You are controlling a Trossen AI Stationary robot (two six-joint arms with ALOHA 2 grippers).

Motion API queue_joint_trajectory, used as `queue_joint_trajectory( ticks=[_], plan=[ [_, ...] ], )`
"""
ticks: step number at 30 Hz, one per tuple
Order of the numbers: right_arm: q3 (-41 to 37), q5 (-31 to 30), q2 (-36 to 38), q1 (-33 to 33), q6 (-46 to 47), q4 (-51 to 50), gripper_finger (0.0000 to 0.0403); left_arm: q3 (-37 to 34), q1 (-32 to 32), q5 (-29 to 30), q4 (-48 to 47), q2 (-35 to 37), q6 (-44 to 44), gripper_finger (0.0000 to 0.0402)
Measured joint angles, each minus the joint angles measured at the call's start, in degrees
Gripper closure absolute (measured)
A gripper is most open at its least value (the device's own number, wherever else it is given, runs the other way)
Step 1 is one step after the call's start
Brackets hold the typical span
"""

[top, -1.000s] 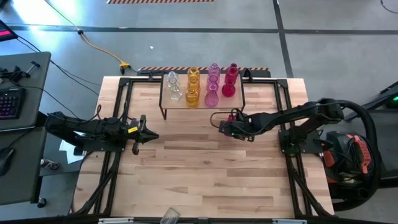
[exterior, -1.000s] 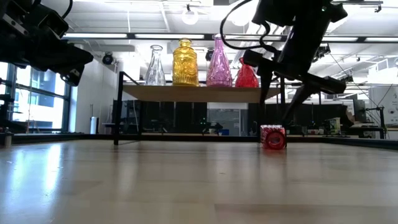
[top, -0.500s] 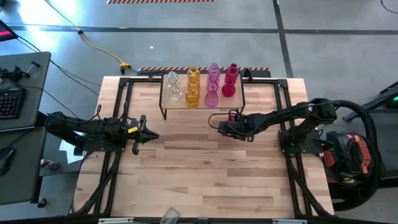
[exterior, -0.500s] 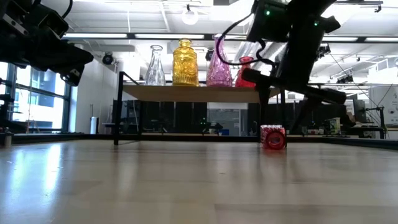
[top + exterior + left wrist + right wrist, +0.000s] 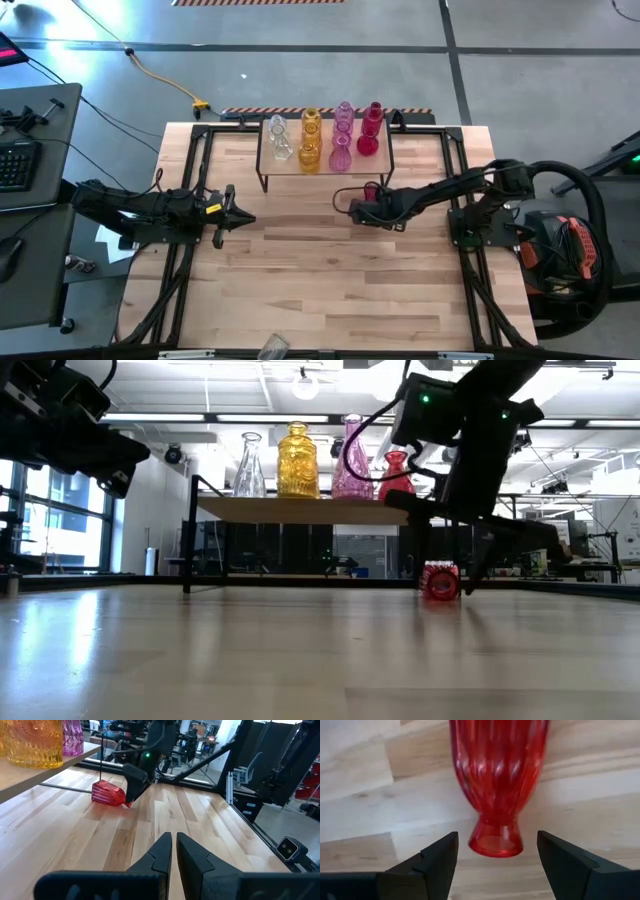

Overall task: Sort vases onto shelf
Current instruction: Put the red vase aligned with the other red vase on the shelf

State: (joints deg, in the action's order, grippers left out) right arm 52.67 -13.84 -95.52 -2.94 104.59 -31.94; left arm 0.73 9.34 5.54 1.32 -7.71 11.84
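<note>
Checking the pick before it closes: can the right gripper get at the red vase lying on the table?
Probably yes. The right gripper is open, its fingers either side of the red vase's neck, with only bare table around it.

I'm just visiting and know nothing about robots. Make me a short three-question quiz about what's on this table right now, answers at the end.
1. True or false: the red vase on the tabletop stands upright.
2. How many vases stand on the shelf?
A. four
B. six
C. seven
3. Fill in: the right gripper has its fingers ____ on either side of the red vase's neck, while the left gripper waits shut, well away from the vase.

Key:
1. False; it lies on its side in front of the shelf.
2. C; two each of clear, yellow and pink, and one red.
3. open; it is not yet clamped.
</note>
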Motion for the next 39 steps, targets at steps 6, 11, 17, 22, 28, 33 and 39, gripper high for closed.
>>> queue_joint_trajectory(
  ticks=[6,11,17,22,28,33,39],
  plan=[
    [0.0,-7.6,-1.2,-2.7,1.5,0.7,0.0151,0.0,0.0,0.0,0.0,0.0,0.0,0.0383],
    [0.0,-8.5,-3.4,-3.6,2.0,1.7,0.0151,0.0,0.0,0.0,0.0,0.0,0.0,0.0383],
    [0.1,-9.3,-4.3,-3.6,1.6,2.2,0.0151,0.0,0.0,0.0,0.0,0.0,0.0,0.0383],
    [0.1,-9.9,-4.3,-3.6,1.6,2.5,0.0175,0.0,0.0,0.0,0.0,0.0,0.0,0.0383],
    [0.1,-9.9,-4.3,-3.6,2.1,2.5,0.0245,0.0,0.0,0.0,0.0,0.0,0.0,0.0383],
    [0.2,-9.7,-4.3,-3.6,2.4,2.4,0.0277,0.0,0.0,0.0,0.0,0.0,0.0,0.0383],
    [0.2,-6.3,-3.8,-3.5,2.4,1.8,0.0264,0.0,0.0,0.0,0.0,0.0,0.0,0.0383]
  ],
)
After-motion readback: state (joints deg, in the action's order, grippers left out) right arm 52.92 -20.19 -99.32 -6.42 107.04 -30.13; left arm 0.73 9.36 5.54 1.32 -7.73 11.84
